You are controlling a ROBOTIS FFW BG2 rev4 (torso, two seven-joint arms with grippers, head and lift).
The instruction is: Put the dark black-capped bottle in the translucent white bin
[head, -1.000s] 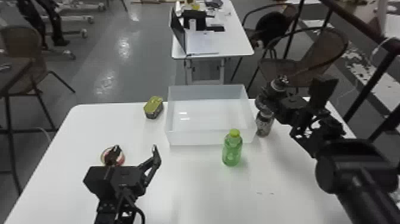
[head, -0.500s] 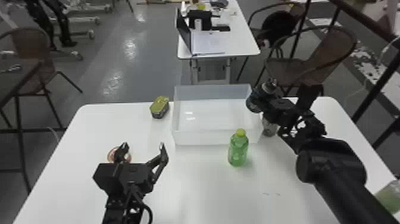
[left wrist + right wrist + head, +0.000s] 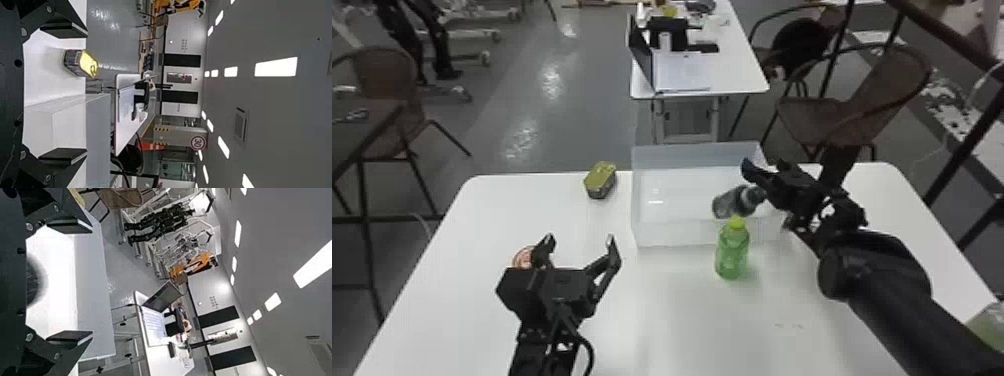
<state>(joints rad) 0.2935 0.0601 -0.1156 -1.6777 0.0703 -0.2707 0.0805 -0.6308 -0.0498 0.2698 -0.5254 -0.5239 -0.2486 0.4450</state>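
From where I stand, going by the head view, the dark black-capped bottle (image 3: 737, 201) lies tilted at the right side of the translucent white bin (image 3: 652, 234), by the right pincer (image 3: 768, 196). Whether it touches the bin's floor I can't tell. The job looks nearly done: the bottle has to settle, and the arm to clear the rim. Its long axis slants from the pincer down and leftward; which end bears the cap, I can't tell.

In the left wrist view, the left pincer (image 3: 62, 94) is spread wide and empty.

In the right wrist view, the right pincer's fingers are wide apart, a dark blurred round shape (image 3: 36, 282) near its palm, seemingly the bottle, ungripped.
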